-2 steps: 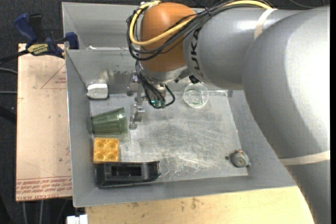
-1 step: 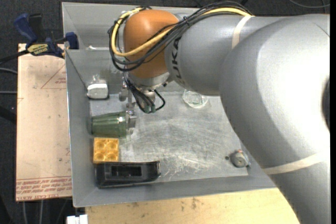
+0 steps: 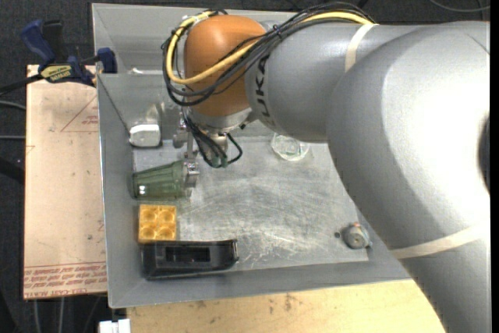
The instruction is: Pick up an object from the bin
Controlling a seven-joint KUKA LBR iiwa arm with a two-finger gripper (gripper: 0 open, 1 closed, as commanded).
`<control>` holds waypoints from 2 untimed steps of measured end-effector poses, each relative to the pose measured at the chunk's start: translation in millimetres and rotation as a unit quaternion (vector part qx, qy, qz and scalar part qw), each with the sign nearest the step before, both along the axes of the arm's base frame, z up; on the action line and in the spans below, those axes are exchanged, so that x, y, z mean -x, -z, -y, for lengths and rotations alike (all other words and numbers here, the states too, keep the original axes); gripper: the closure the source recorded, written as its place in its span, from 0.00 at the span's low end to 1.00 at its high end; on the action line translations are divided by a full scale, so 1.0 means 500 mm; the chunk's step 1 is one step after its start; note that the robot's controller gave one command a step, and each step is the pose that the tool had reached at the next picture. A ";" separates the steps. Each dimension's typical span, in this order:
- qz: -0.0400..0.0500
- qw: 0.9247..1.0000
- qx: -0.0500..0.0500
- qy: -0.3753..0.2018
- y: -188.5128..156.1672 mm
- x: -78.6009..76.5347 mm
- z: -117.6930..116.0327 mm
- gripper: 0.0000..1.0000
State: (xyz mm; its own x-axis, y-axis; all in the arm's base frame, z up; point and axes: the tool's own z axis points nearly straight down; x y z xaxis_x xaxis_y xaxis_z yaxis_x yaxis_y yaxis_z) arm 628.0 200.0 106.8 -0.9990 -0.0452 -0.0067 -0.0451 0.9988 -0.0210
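My gripper point(image 3: 190, 168) hangs below the orange wrist cover in the left half of the bin. Its lower end is at the right end of a green translucent cup point(image 3: 159, 182), which lies on its side near the left wall. Whether it touches the cup is hidden. A white rounded object point(image 3: 146, 136) lies just up and left of the gripper. A yellow waffle-patterned block point(image 3: 157, 222) lies below the green cup.
A black oblong tool point(image 3: 187, 256) lies along the front wall. A clear plastic cup point(image 3: 290, 147) sits right of the gripper, partly under the arm. A small round metal piece point(image 3: 355, 236) lies at the front right. The arm covers the bin's right side.
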 end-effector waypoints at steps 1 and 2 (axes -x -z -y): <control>-0.003 0.995 -0.002 -0.098 0.024 -0.012 0.007 0.00; -0.006 0.967 0.004 -0.253 0.049 -0.018 -0.028 0.00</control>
State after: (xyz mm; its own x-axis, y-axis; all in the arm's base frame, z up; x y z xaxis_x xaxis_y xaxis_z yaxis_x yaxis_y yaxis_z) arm 637.0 213.9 82.1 -0.8490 -0.5284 0.0076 -0.5284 0.8486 -0.0245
